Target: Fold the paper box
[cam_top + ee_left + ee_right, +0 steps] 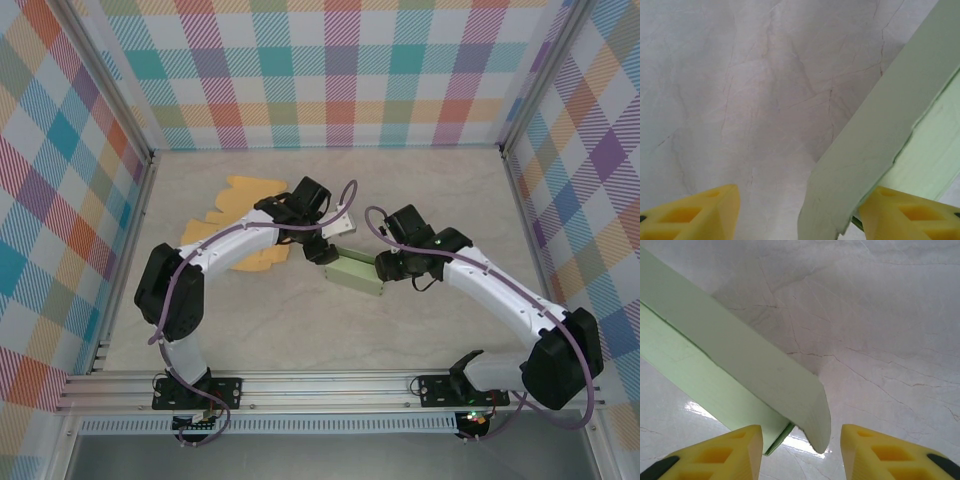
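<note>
Straddling the paper box (740,365) flap, the right end effector (800,435) hovers.

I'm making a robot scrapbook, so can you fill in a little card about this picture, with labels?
Box: pale green paper box, lying on the table between the two arms
Left tool: open, a green flap between its fingers, close to one of them
Right tool: open, the tip of a box flap between its fingers
Also there: yellow paper sheets on the left, partly under the left arm
Folding: not finished, flaps stick out
</note>
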Motion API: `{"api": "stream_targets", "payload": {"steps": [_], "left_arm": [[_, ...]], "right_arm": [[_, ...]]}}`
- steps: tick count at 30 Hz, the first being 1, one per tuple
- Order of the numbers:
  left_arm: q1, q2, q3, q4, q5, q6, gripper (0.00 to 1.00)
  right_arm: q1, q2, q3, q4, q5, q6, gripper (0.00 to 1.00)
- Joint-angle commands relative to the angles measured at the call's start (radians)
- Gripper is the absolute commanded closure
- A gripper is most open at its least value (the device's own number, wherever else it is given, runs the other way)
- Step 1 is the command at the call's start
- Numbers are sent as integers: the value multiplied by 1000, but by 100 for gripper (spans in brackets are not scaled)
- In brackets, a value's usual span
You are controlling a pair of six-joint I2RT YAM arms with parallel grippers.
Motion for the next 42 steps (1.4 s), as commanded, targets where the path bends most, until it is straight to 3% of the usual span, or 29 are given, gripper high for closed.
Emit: {"api": "stream_targets", "payload": {"steps": [1, 11, 15, 24, 29, 34, 38, 42], "left_arm": [[-2, 5, 14, -16, 19, -22, 38], [-15, -2, -19, 19, -19, -103, 62], [-29, 0, -22, 29, -40, -165, 75], [-54, -26, -35, 65, -128, -320, 98], [-60, -52, -63, 83, -140, -355, 95], [-59, -59, -84, 117, -183, -358, 81], [-57, -50, -83, 129, -183, -362, 81], [-56, -72, -96, 165, -199, -390, 64]], "right_arm": [[7, 11, -17, 14, 17, 22, 55], [7, 21, -18, 62, 46, 77, 73], [8, 35, -4, 68, 50, 117, 87], [7, 37, 13, 96, 9, 205, 94], [7, 27, 20, 114, -1, 191, 96], [7, -5, -22, 189, -15, 117, 100], [7, -14, -27, 213, -53, 87, 100], [7, -11, -32, 214, -55, 78, 100]]}}
